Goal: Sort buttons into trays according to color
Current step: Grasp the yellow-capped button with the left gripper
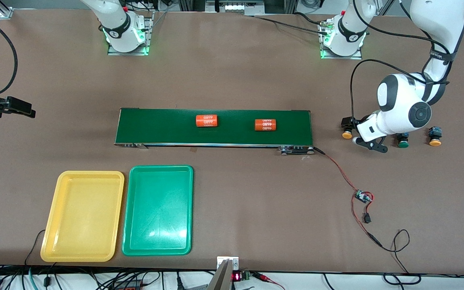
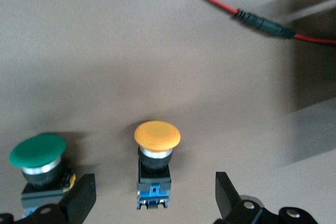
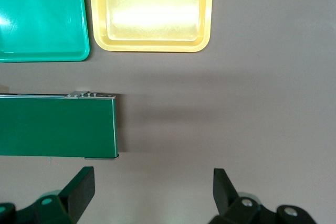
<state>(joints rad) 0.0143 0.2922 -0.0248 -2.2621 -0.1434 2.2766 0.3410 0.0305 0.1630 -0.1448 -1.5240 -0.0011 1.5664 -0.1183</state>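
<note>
Both sets of jaws stand wide apart, nothing between them. Left gripper [image 2: 152, 195] hangs low over the surface [image 1: 236, 193] at the left arm's end, straddling an orange-yellow button [image 2: 156, 153] without touching it – a green button [image 2: 38, 162] lies just beside that one, near one finger [image 2: 80, 196]. In the front view three buttons show in a row past the conveyor belt [image 1: 214, 128] end: one orange-yellow cap [image 1: 347, 133] toward the belt, a green one [image 1: 402, 141], and another orange-yellow one [image 1: 435, 136] closest to the table edge. Arm body hides whatever lies between the first two – a fourth button can't be made out there. Right gripper [image 3: 152, 192] is over bare surface off the belt's other end, at the right arm's side, waiting. Two orange cylinders [image 1: 207, 121] lie on the belt, well apart. Yellow tray [image 1: 61, 219] and green tray [image 1: 157, 251] sit side by side, nearly touching, nearer the front camera than the belt, both holding nothing. A red cable [image 1: 342, 173] runs from the belt end across the surface.
</note>
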